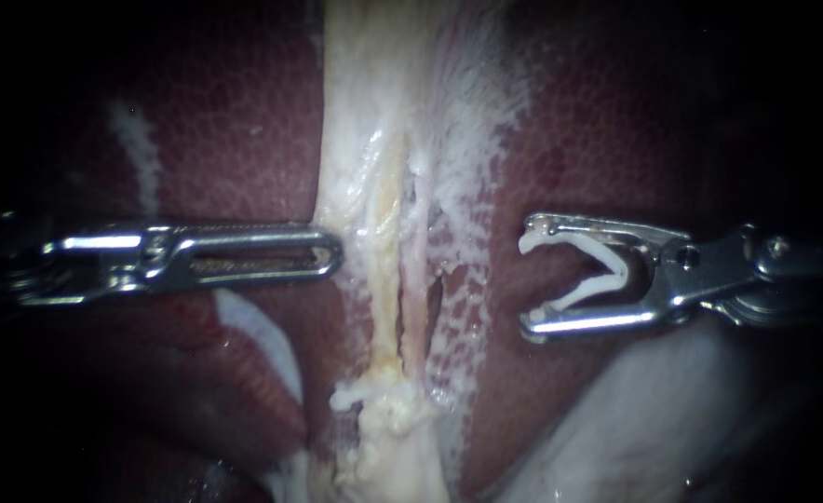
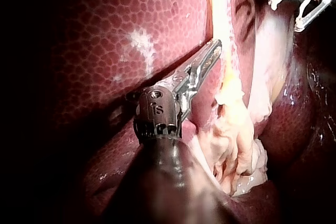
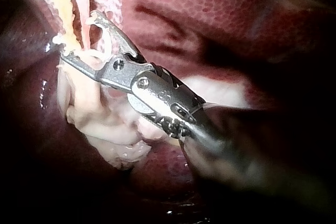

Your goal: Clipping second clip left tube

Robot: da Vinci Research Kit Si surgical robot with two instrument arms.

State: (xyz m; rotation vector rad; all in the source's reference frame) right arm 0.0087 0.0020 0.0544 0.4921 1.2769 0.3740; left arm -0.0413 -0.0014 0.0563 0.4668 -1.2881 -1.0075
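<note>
One seemingly soft, slick left tube [image 1: 386,279]: straddle gently mid-length; right tool [image 1: 528,275] holding spread clip [image 1: 621,270], left tool [image 1: 335,251] closed.

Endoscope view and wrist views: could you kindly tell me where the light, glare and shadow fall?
Endoscope view: bright on the pale tissue, black at the edges, glare on the left instrument and on the right instrument holding the clip. Left wrist view: own shaft in shadow. Right wrist view: liver lit, shaft dark.

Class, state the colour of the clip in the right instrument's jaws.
White. The clip shows best in the endoscope view.
</note>
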